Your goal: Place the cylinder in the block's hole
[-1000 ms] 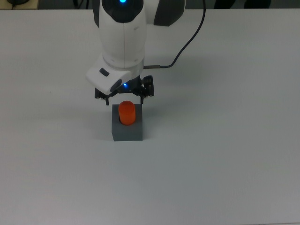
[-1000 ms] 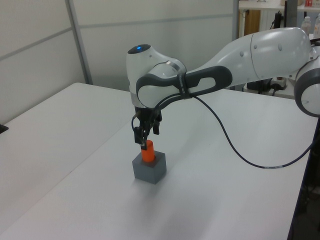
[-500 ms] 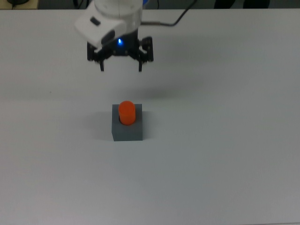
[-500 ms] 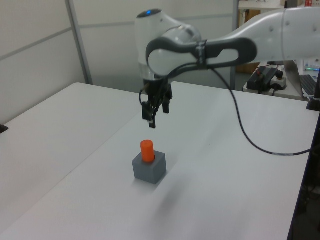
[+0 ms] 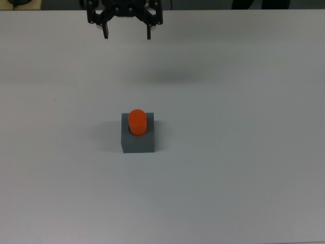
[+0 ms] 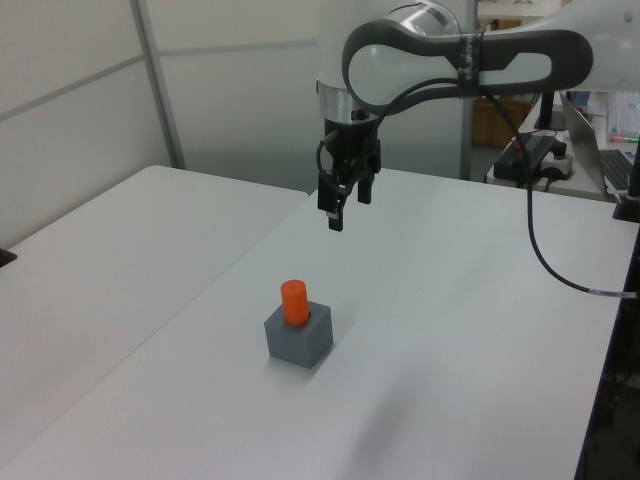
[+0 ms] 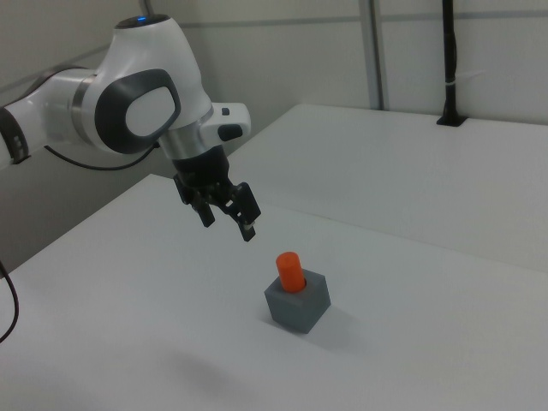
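The block (image 5: 137,139) sits on the white table (image 5: 244,178), a little toward the top view's left of the middle. It is dark grey and rests flat. The cylinder (image 5: 137,122) stands upright in the hole in the top of the block. Its lower part is inside the hole and the orange upper part sticks out above the top face. In the left view the block (image 6: 297,338) and the cylinder (image 6: 294,301) look the same way, and also in the right view, block (image 7: 297,301) and cylinder (image 7: 289,271).

Behind them, the gripper (image 5: 127,35) hangs in the air at the top edge of the top view, well apart from the block. Its two black fingers are spread wide and nothing is between them. A soft shadow (image 5: 170,77) lies on the table between the gripper and the block. In the left view the gripper (image 6: 338,212) points down, high above the table. In the right view the gripper (image 7: 228,223) is tilted, up and to the right view's left of the cylinder.
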